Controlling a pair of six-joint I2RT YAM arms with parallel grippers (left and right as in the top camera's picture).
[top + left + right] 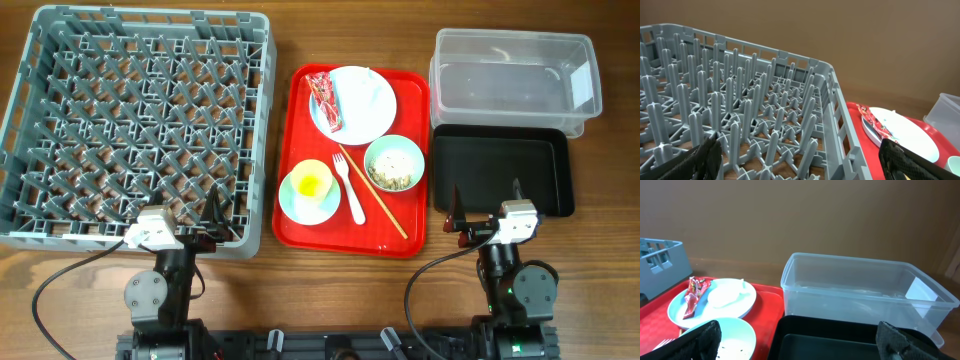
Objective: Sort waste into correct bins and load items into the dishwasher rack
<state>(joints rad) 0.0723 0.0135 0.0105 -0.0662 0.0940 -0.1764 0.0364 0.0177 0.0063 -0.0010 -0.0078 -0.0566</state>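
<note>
The grey dishwasher rack (pixel 140 120) stands empty at the left. My left gripper (pixel 200 215) hangs open over its near right corner, nothing between the fingers (pixel 705 160). A white plate (pixel 378 108) carries a red wrapper (pixel 325 100) and a white tissue (pixel 355 92). Rice scraps (pixel 392 172) lie in the green bowl (pixel 418 160). A yellow cup (pixel 311 181) sits in the blue bowl (pixel 290 200), beside a fork (pixel 350 190) and chopstick (pixel 375 195). At the right are the clear tub (pixel 515 80) and black tray (pixel 500 172). My right gripper (pixel 487 205) is open above that tray's near edge.
All the dishes rest on a red serving tray (pixel 300 110) between the rack and the bins. Bare wooden table runs along the front edge around both arm bases. The clear tub (pixel 860 290) stands behind the black tray (pixel 830 340).
</note>
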